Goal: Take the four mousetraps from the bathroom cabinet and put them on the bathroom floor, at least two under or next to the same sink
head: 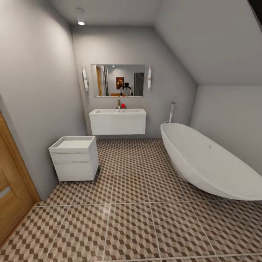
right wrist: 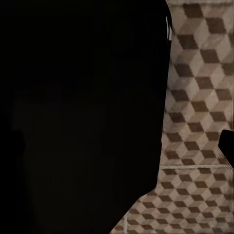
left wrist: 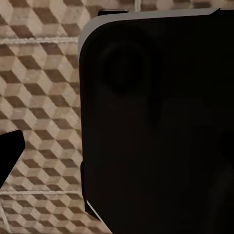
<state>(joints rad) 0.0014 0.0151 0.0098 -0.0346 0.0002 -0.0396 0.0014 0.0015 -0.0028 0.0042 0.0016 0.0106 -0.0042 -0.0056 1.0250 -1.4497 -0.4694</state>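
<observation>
One wide white wall-hung rectangular basin with tall metallic tap [head: 118, 121] at 12 o'clock; brown-beige cube-patterned floor tiles [head: 131, 218] glossy, pale grout. Fingers' state: cannot tell.

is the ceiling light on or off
On. The ceiling spotlight has a bright glowing face, and the wall beside it is evenly lit.

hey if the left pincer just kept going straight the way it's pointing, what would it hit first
Most likely the floor: the left wrist view looks down at the cube-pattern tiles. A large dark body blocks much of that view, so the exact line is unclear.
</observation>
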